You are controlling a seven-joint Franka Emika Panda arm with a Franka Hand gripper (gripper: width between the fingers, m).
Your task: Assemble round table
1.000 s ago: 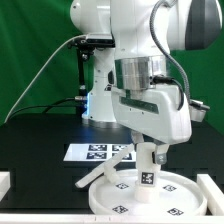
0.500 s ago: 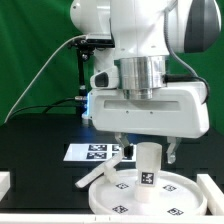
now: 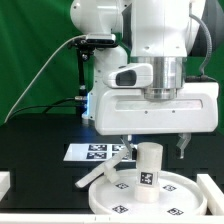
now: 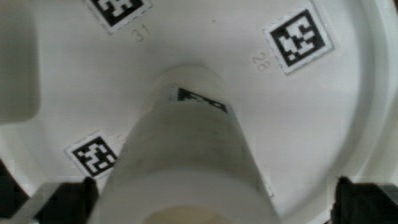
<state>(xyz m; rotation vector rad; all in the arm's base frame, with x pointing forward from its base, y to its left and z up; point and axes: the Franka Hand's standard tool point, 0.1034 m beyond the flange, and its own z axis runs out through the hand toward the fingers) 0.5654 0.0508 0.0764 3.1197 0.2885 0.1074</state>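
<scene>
Gripper [image 3: 153, 145]: hovered over the disc [image 3: 118, 203], jaws spread wide and clamped on nothing, fingers [image 4: 64, 202] either side of the leg [image 3: 150, 168] without touching it. Leg: stood upright on the disc, near its middle. Foot piece [image 3: 103, 172]: lay slanted at the disc's rim, on the exterior view's left. Marker board [image 3: 97, 152]: lay flat behind the disc.

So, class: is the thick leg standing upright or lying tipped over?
Upright. The leg stands vertically on the round disc, flat top up; the open gripper straddles its top without gripping.
</scene>
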